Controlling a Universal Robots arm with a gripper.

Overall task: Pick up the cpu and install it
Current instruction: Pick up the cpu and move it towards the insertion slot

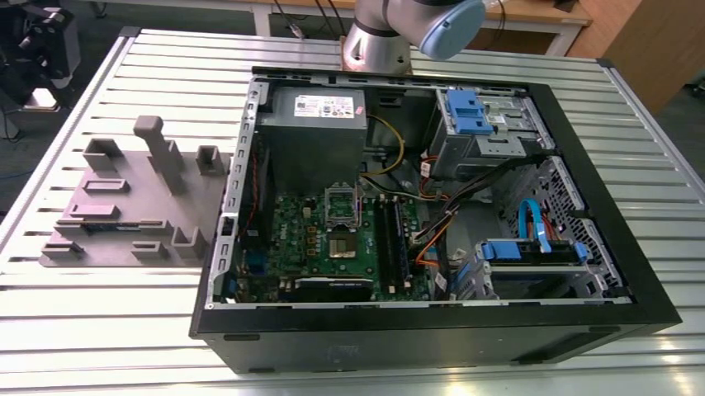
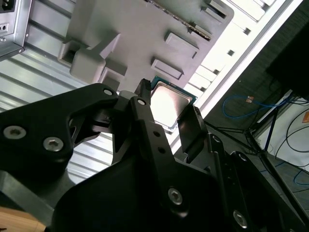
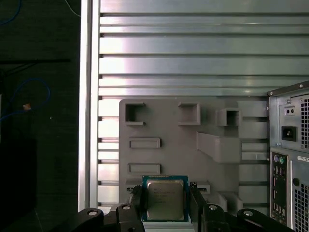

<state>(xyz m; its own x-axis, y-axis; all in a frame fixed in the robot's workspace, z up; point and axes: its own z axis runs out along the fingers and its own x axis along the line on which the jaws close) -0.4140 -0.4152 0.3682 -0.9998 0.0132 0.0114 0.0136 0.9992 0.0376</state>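
Note:
In both wrist views the cpu (image 3: 165, 199) (image 2: 170, 102), a small square chip with a shiny silver top and a thin rim, sits between my black fingers. My gripper (image 3: 165, 195) (image 2: 169, 100) is shut on it by two opposite edges and holds it flat, high over the mauve-grey tray (image 3: 169, 154) (image 2: 135, 29). In the exterior view the tray (image 1: 121, 206) lies on the slatted table at the exterior view's left of the open computer case (image 1: 441, 330). The metal-framed socket (image 1: 342, 223) sits on the green motherboard inside that case.
The case holds a power supply (image 1: 314, 107), blue drive bays (image 1: 474, 111), RAM slots (image 1: 388, 239) and loose cables. The arm's base (image 1: 380, 45) stands behind the case. The tray carries upright blocks (image 1: 163, 153). The table edge (image 3: 86, 121) runs beside the tray, with dark floor and cables beyond.

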